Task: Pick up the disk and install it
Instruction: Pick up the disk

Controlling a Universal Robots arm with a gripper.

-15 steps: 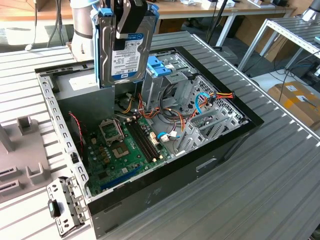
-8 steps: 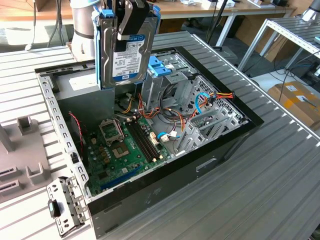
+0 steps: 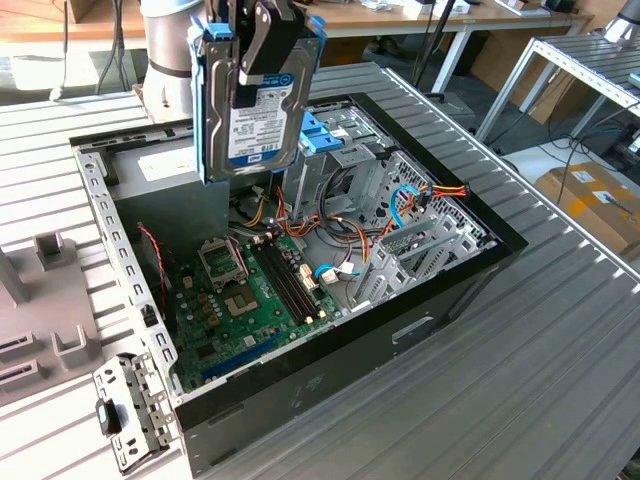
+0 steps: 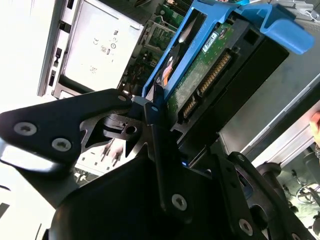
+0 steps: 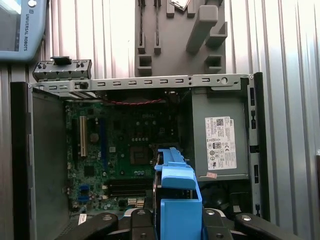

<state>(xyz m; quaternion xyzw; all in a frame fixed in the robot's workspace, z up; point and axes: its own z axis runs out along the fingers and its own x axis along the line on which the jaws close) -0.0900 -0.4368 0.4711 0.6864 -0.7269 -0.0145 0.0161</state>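
We see a ribbed metal desk (image 3: 560, 330) carrying an open computer case (image 3: 330, 385) that lies on its side, with the green motherboard (image 3: 250, 300) exposed. The disk (image 3: 265, 125) hangs upright in the air over the case's far part, its label facing the exterior view and blue rails along its edges. The pincer (image 3: 250, 85) is clamped on the disk's flat faces from above.

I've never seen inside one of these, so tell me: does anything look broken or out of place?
Nothing looks damaged. The disk hangs upright in the claw above the open computer case, not in a bay. A metal bracket lies outside the case by its corner.
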